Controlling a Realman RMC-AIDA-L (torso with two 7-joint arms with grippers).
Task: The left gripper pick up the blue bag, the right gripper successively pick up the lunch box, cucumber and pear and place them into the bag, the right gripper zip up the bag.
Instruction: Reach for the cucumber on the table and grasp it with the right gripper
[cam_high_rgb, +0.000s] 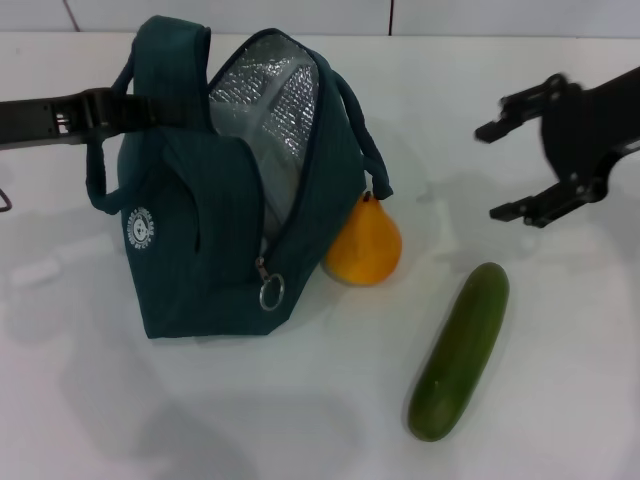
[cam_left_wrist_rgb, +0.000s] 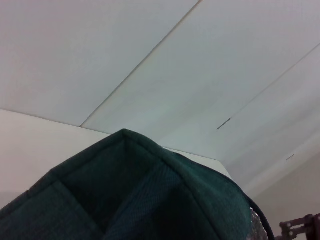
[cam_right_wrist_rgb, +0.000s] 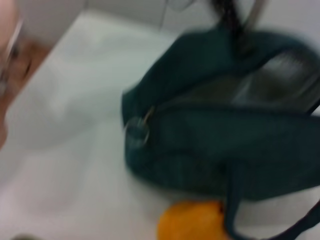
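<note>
Nearest me on the white table lies the cucumber, angled and free of everything else. Just beyond it the pear sits touching the side of the blue bag, partly under one handle loop. The bag stands with its mouth gaping and the foil lining showing, zip pull hanging at the front. I can't see the lunch box anywhere, so I judge it may already be inside. My left gripper reaches in at the bag's left side wall and seems to hold it, though I cannot tell how its fingers stand. My right gripper hovers well clear to the far right, jaws spread, holding nothing. My worry: the pear is round and tucked against the fabric, so a careless approach could snag the handle or roll the fruit away.
</note>
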